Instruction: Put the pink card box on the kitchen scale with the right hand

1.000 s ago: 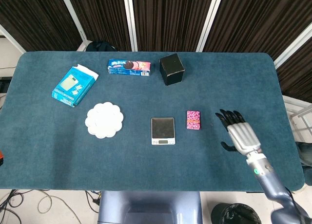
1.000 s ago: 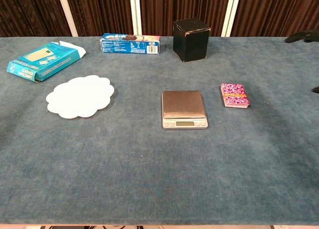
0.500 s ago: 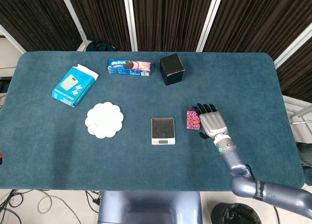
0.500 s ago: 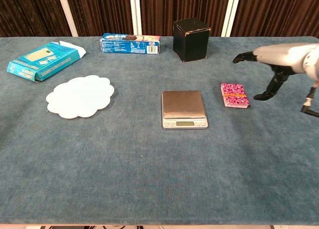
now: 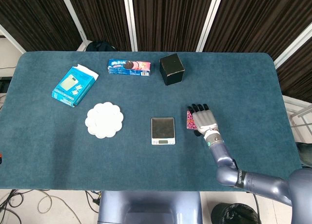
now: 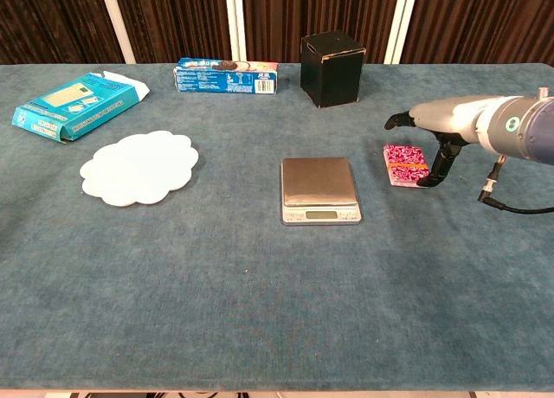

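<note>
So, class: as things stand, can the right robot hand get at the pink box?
Probably yes. The right robot hand is already above the pink box, with a finger down by its right edge. Nothing lies between them; the scale sits apart to the left.

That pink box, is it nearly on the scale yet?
Not yet. The pink box lies flat on the table, right of the scale, whose platform is bare. The right hand hovers over the box with fingers spread, thumb reaching down at its right edge. Gripping, lifting and placing are all left.
</note>
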Motion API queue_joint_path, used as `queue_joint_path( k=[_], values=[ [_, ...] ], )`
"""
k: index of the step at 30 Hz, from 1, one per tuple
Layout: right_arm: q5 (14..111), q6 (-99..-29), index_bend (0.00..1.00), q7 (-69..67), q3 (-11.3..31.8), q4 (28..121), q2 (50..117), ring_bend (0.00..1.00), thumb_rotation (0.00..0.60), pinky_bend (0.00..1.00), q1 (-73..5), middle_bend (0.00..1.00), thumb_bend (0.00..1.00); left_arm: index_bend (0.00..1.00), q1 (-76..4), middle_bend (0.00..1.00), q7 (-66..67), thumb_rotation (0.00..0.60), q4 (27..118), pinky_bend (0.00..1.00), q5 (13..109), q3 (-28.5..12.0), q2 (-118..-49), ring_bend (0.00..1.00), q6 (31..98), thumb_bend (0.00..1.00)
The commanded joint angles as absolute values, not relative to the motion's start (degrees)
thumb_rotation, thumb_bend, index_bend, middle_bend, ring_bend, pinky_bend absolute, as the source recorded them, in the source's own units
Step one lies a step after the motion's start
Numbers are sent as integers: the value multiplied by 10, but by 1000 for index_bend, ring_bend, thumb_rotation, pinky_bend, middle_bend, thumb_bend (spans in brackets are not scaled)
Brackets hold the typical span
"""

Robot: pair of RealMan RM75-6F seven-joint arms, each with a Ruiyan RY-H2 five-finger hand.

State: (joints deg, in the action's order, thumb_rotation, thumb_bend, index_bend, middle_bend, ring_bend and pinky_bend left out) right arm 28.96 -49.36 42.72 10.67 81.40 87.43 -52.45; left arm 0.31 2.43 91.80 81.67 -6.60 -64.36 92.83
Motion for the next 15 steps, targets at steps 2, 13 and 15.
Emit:
queue_joint_path(
  k=[2,13,15],
  values=[
    [275,-490,0,429,101,797,882,0,600,0,-534,110,359,63,3,0,23,600,918,0,817,-66,-643,0,929,662],
    [252,-483,0,427,90,774,888,0,600,0,-549,153,360,63,4,0,25,600,918,0,817,-66,-643,0,929,663],
    [249,-482,0,427,88,772,889,0,600,0,-551,161,360,63,4,0,25,600,918,0,817,-66,-643,0,929,662]
  ],
)
